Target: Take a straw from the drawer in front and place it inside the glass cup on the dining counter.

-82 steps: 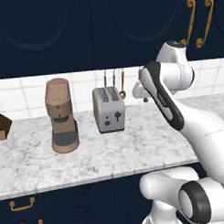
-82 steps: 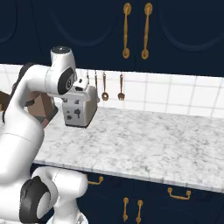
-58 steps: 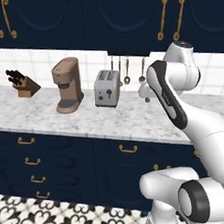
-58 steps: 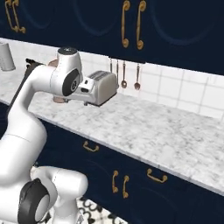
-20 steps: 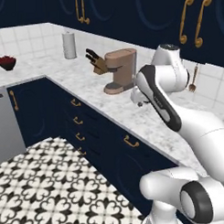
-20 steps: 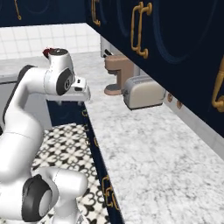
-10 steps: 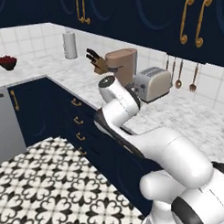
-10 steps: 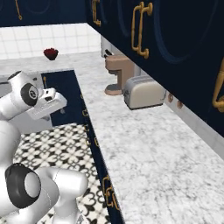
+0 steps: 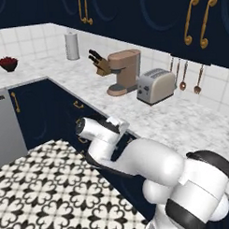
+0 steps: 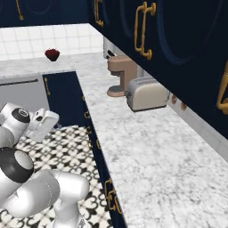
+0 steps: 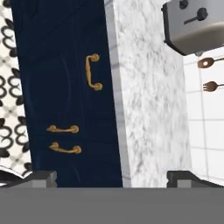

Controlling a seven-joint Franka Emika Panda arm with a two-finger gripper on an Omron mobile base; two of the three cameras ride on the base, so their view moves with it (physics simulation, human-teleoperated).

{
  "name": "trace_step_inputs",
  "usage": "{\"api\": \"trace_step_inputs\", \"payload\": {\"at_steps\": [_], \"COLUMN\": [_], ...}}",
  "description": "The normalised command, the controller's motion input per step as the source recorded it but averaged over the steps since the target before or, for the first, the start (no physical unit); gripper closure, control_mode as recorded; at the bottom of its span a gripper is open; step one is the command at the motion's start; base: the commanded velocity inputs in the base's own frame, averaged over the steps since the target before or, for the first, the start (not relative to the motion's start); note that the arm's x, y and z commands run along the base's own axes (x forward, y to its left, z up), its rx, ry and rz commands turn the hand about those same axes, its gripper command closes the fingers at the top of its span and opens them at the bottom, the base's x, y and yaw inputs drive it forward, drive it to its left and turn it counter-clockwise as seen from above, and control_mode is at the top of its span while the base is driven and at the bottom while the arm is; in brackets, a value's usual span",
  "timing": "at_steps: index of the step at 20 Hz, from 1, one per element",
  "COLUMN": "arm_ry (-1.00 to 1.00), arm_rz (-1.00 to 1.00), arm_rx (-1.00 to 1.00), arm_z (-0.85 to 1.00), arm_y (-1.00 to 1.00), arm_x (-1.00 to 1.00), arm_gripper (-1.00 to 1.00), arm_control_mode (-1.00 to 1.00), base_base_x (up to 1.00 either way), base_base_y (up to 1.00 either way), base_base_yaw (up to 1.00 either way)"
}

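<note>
Two small dark fingers [image 11: 112,177] are seen at the bottom of the hand view, spread wide apart with nothing pinched between them. Between and beyond them a flat navy blue drawer front [image 11: 65,83] with a curved brass handle [image 11: 92,72] is shown, closed, just under the edge of the white-grey marbled desk [image 11: 148,109]. Further along the same navy front, two more brass handles [image 11: 64,139] are seen close together. On the marbled desk a brushed silver toaster [image 11: 194,24] is standing, and beside it brown utensils [image 11: 210,74] are hung against the white tiled wall. In the left base view the white arm is bent low in front of the navy cabinets, with its hand [image 9: 118,130] held back from the cabinet front, above the height of the desk. On the desk in that view a brown coffee machine [image 9: 122,71] is placed just beside the toaster, with a wooden knife block [image 9: 100,64] and a white paper towel roll [image 9: 72,46] further along. A dark red bowl [image 9: 8,63] is set well apart on the far run. The black-and-white patterned floor [image 9: 39,194] is spread below the arm. Whether the straw lies inside cannot be told, since the drawer is shut.
</note>
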Motion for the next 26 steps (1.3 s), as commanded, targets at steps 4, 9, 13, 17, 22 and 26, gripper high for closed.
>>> {"api": "trace_step_inputs", "payload": {"at_steps": [4, 9, 13, 17, 22, 26], "arm_ry": [0.01, 0.00, 0.00, 0.00, 0.00, 0.00], "arm_rz": [-0.03, -0.10, -0.09, -0.04, -0.01, 0.00], "arm_rx": [-0.25, -0.18, -0.14, -0.08, -0.05, -0.04], "arm_z": [-0.71, -0.55, -0.43, -0.28, -0.27, -0.26], "arm_y": [0.02, -0.25, -0.45, -0.40, -0.22, -0.15], "arm_x": [0.30, 0.38, 0.37, 0.21, 0.33, 0.33], "arm_gripper": [-1.00, -1.00, -1.00, -1.00, -1.00, -1.00], "arm_control_mode": [-1.00, -1.00, -1.00, -1.00, -1.00, -1.00], "base_base_x": [0.00, 0.00, 0.00, 0.00, 0.00, 0.00], "base_base_y": [0.00, 0.00, 0.00, 0.00, 0.00, 0.00], "base_base_yaw": [0.00, 0.00, 0.00, 0.00, 0.00, 0.00]}}
